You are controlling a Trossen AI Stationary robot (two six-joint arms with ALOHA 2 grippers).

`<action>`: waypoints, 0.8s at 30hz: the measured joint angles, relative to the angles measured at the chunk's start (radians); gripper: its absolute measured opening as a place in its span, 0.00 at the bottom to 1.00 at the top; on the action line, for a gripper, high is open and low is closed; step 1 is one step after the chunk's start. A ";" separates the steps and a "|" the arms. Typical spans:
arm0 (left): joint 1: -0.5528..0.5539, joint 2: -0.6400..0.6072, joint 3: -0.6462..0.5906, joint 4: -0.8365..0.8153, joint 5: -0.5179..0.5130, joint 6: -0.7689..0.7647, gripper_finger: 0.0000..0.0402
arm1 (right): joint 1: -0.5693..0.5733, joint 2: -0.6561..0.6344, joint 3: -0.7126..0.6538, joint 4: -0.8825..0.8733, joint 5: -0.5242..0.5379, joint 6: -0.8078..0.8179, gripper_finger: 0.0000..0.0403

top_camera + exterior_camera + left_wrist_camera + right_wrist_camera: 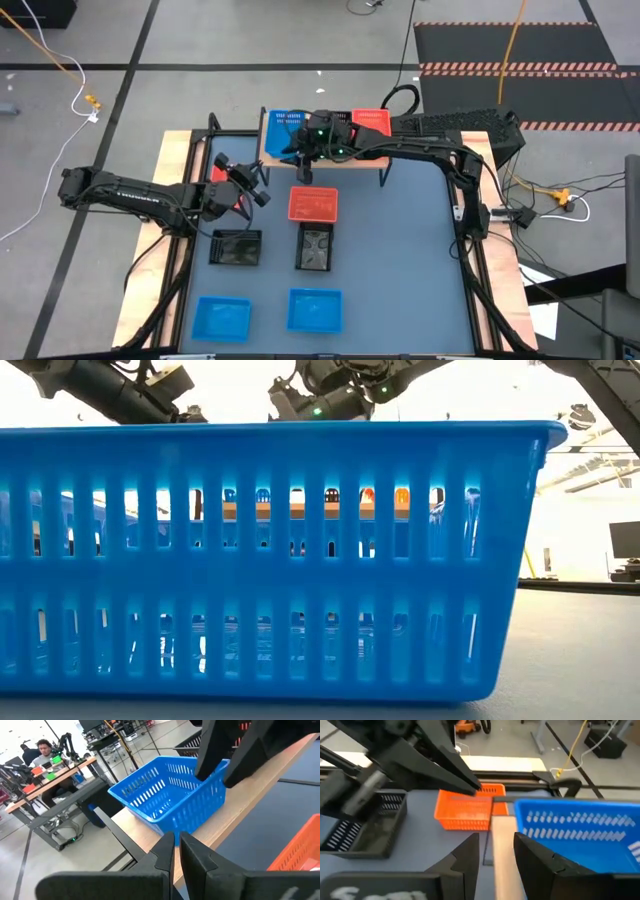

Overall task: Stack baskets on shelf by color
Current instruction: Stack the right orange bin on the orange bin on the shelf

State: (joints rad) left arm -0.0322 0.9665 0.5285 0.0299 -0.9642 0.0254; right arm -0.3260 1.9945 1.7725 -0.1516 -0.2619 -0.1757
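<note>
right claw [303, 172] is partly closed, likely gripping something, at the shelf [330, 158] front edge, beside the blue basket [285, 128] on its left end; red basket [371, 121] sits at the other end, colours kept apart. left claw [258, 190] is nearly closed, empty, near a red basket [313, 204] on the bench [400, 260].

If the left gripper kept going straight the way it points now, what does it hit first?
Most likely the blue basket standing on the shelf, or the shelf's near edge just below it. The left gripper, fingers almost together, aims right at them. The right gripper hangs close by, though depth is unclear.
</note>
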 joint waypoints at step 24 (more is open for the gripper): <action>-0.063 0.013 0.000 -0.073 0.180 -0.076 0.08 | 0.274 -0.452 -0.602 -0.010 0.079 -0.026 0.28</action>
State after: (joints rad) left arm -0.0949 0.9798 0.5282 -0.0434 -0.7840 -0.0509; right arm -0.0517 1.5425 1.1701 -0.1612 -0.1824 -0.2022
